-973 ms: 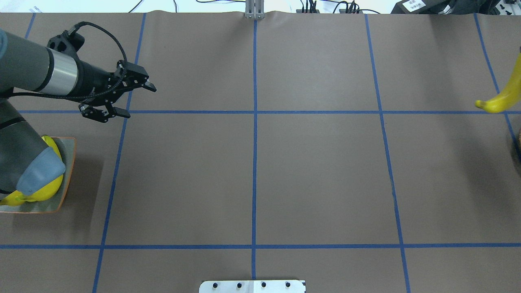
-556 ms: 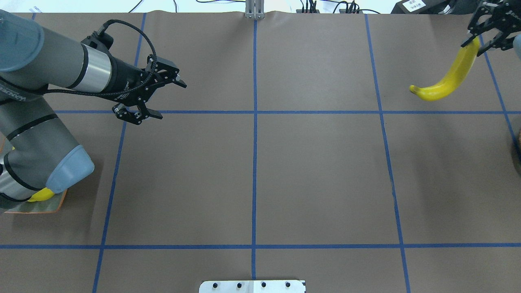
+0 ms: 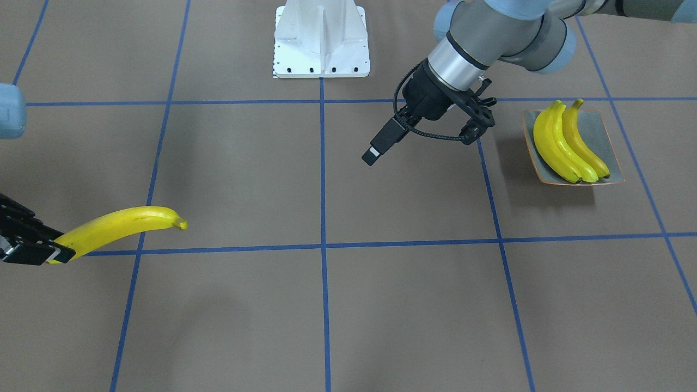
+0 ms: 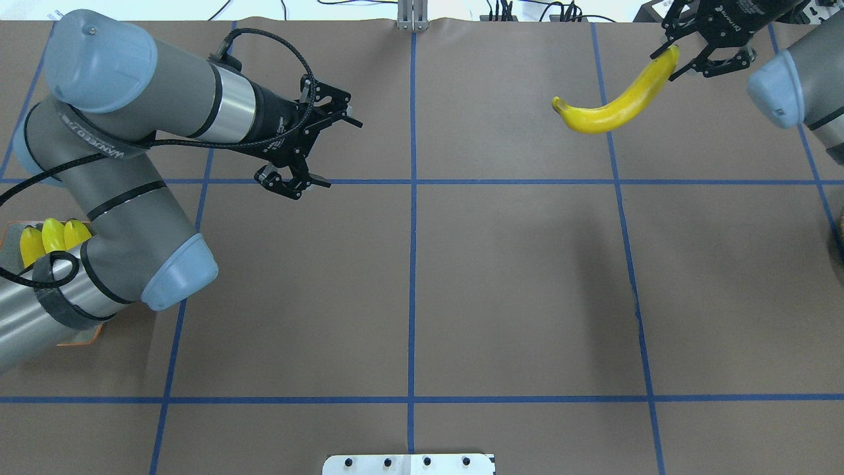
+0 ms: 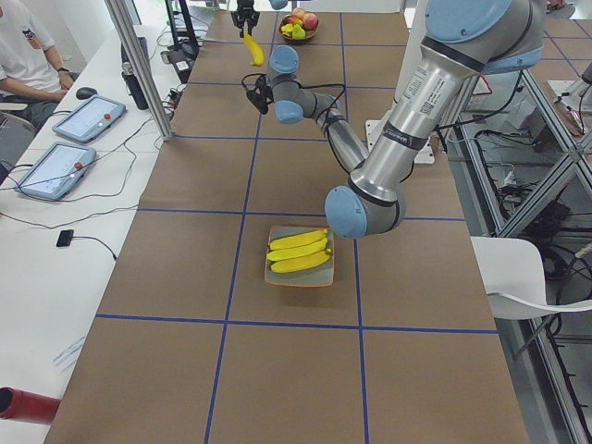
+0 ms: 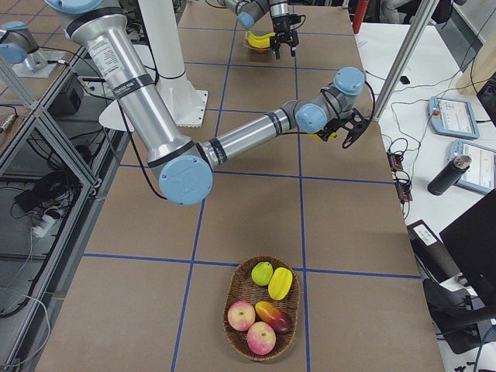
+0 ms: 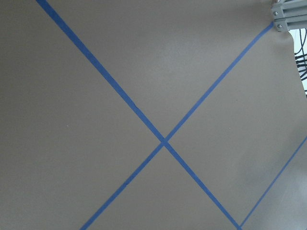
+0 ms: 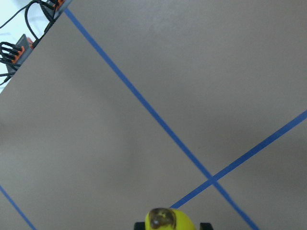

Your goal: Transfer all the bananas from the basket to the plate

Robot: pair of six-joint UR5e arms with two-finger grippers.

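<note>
Overhead exterior shot: the right gripper (image 4: 674, 58) is clamped on one end of a banana (image 4: 610, 109), jaws closed snug around it. The rest of the fruit hangs out sideways, up off the table (image 4: 514, 277). That's well apart from the plate (image 3: 603, 128), way over toward the other end of the table. The left gripper (image 4: 343, 154) has its fingers spread wide with nothing in them, and it hovers between the plate and the carried banana, nearer the plate. The plate already has bananas (image 3: 563, 144) lying side by side on it. I honestly can't tell if it's two or three. The basket (image 6: 229, 306) is at the opposite end of the table from the plate, with a few other fruits in it.
</note>
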